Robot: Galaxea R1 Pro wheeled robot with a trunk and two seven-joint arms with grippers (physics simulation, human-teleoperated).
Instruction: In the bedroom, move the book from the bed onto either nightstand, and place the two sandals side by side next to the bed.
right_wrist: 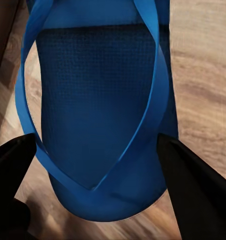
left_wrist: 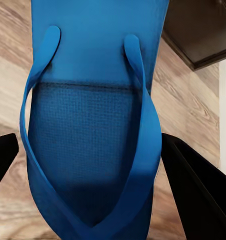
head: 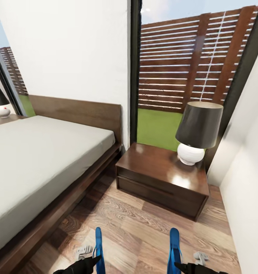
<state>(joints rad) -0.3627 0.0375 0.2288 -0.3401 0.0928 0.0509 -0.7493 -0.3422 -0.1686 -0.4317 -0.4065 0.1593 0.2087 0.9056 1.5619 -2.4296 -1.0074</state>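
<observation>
I have the nightstand ahead of me as my landmark: a low dark-brown cabinet standing against the tall window, with a lamp on the far right corner of its top, white round base under a dark shade. The bed lies just left of the nightstand, grey mattress in a dark wooden frame, its headboard against the white wall. I see no book on the part of the mattress I can view.

Both sandals are in my grippers, well in front of the nightstand, above the wood-plank floor. The left sandal sits in my left gripper, seen edge-on in the head view, nearer the bed side. In the left wrist view the sandal lies between the two dark fingers, straps facing the camera, and the jaws stand wide on either side of the sole; I cannot tell whether they press it.

The right sandal is in my right gripper, in line with the nightstand's middle. In the right wrist view it fills the gap between the fingers, which close against its edges near the toe end.
</observation>
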